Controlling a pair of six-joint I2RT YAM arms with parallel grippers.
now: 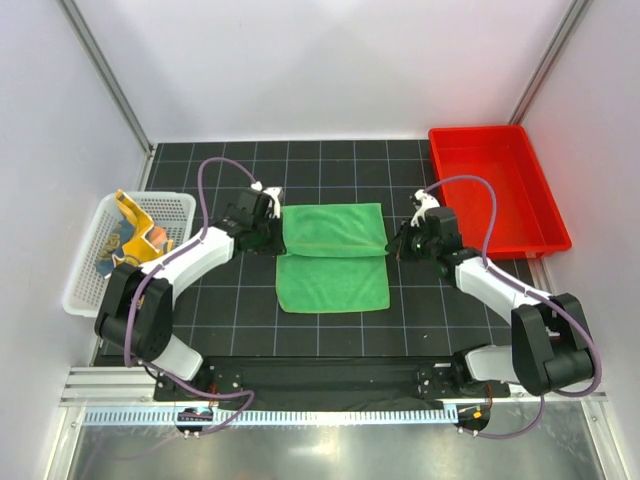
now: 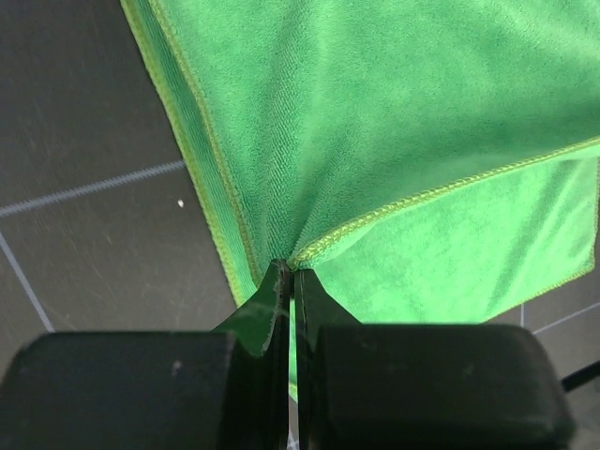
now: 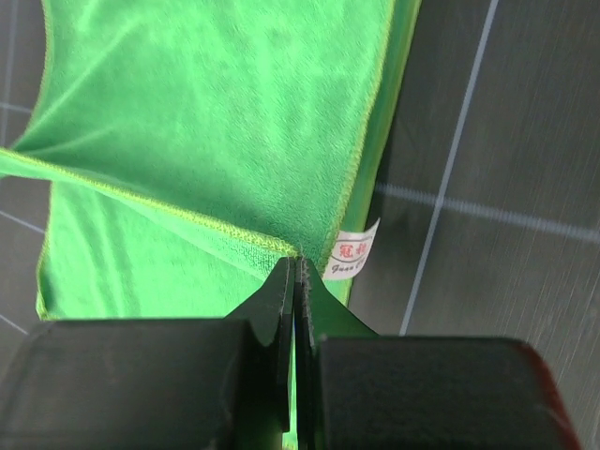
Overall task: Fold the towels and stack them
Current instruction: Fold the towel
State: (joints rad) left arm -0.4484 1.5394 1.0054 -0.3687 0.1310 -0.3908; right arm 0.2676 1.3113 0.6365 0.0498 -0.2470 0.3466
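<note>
In a white basket at the left edge of the table lies a crumpled yellow-orange towel; what lies beneath it cannot be made out. Just right of the basket, the left arm reaches over the black gridded mat, and the left gripper has its jaws pressed together on a hemmed corner of the green towel. The towel sits at the middle of the mat, edges square with the grid lines. One layer lies flat on the near side. A second layer is lifted and stretched between the two arms, its long axis running left to right. From the left wrist the stitched hem climbs away from the pinched corner, with the lower layer showing beneath it. On the towel's right side the right gripper is clamped on the matching corner, next to a small white label sewn into the edge. Bare mat lies open in front of and behind the towel. A narrower strip of mat separates it from the red bin at the far right, which stands well apart from the cloth.
</note>
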